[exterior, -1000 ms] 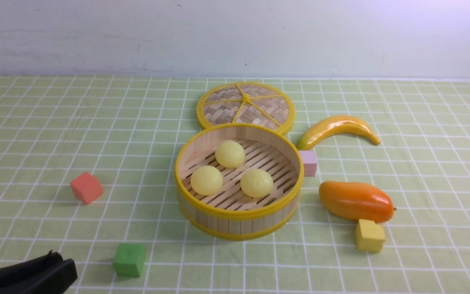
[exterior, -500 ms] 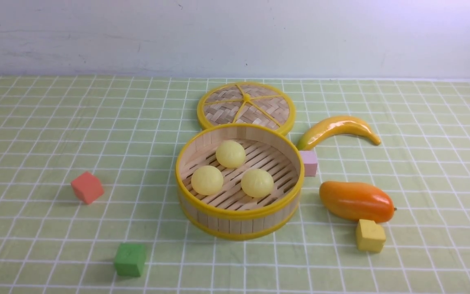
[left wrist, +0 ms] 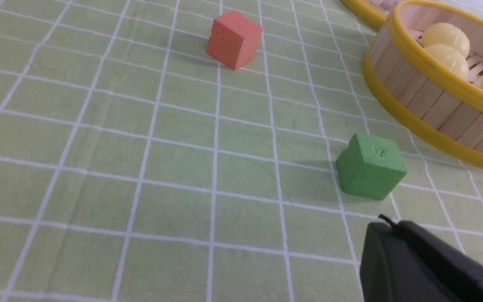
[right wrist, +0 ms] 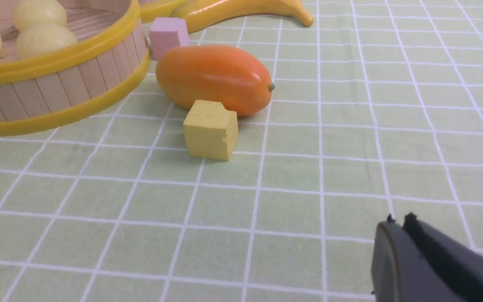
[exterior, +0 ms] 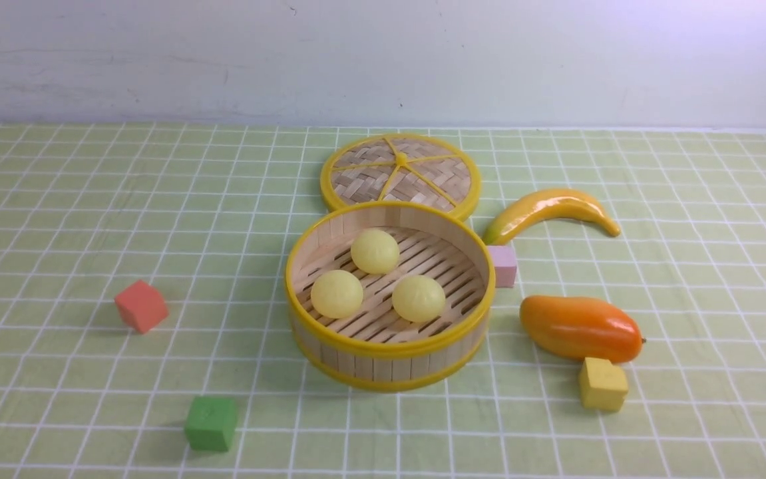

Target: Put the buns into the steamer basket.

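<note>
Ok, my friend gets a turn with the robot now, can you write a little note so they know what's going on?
Left gripper: shut, holding nothing, near the green cube.
Right gripper: jaws together, holding nothing, over bare cloth near the yellow cube.
Buns: all three buns sit on the slatted floor of the steamer basket.
Lid: flat on the cloth behind the basket.
Done: every bun is in the basket.
Left: nothing for this job, as far as the pictures show. Both arms are out of the front view.
</note>
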Available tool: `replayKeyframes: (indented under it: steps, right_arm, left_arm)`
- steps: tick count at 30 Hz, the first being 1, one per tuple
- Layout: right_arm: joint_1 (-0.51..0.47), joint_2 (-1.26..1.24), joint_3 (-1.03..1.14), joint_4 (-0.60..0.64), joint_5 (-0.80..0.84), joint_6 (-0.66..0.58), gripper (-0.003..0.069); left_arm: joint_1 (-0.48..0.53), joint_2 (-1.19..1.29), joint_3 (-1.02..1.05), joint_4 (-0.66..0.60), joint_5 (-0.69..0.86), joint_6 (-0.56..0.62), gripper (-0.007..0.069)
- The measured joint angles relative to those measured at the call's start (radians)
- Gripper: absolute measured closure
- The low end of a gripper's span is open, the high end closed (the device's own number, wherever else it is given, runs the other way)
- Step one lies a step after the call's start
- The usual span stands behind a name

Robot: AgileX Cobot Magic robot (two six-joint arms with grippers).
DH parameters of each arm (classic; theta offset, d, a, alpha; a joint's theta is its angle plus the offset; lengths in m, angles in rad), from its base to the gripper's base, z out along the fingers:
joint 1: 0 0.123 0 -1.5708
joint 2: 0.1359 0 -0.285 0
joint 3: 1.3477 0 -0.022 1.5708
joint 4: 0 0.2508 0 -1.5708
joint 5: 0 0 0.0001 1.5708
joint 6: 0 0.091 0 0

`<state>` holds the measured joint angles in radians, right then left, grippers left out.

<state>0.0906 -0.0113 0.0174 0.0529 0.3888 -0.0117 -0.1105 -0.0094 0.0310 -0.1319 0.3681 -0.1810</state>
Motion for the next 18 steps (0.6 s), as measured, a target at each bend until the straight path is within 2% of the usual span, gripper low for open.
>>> replayKeyframes:
  steps: [18]
  right_arm:
    - [0.0, 0.0, 0.0, 0.0, 0.0, 0.0, 0.0613]
  left_arm:
    - [0.0, 0.0, 0.0, 0.0, 0.0, 0.0, 0.0638]
